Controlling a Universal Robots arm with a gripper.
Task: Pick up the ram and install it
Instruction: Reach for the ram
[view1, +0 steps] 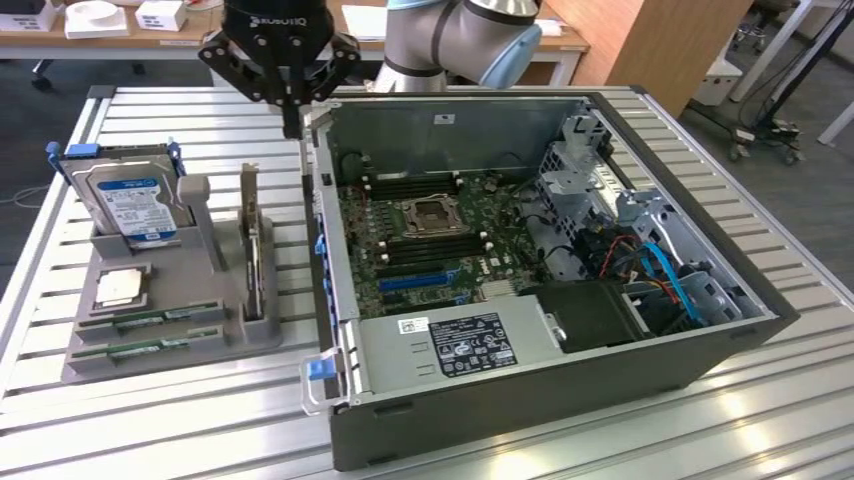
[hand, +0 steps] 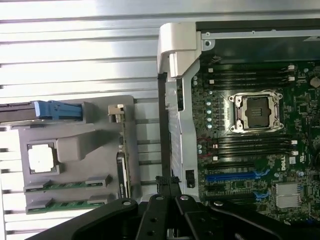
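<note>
Two rams, thin green sticks, lie side by side in the front slots of a grey holder (view1: 200, 335): one ram (view1: 150, 318) (hand: 67, 185) behind, the other ram (view1: 134, 347) (hand: 67, 204) in front. My gripper (view1: 291, 125) (hand: 167, 184) hangs shut and empty above the table, near the back corner of the open computer case (view1: 534, 380) on the exterior view's left. It is well away from the rams. Inside the case lies the motherboard (view1: 400, 250) with black memory slots (hand: 250, 145) on both sides of the CPU socket (view1: 434, 215) (hand: 257, 112).
The holder also carries a blue-labelled hard drive (view1: 134, 205), a dark expansion card standing on edge (view1: 250, 240) and a square processor (view1: 120, 288). The slatted metal table (view1: 160, 420) stretches around them. A desk with white boxes (view1: 100, 18) stands behind.
</note>
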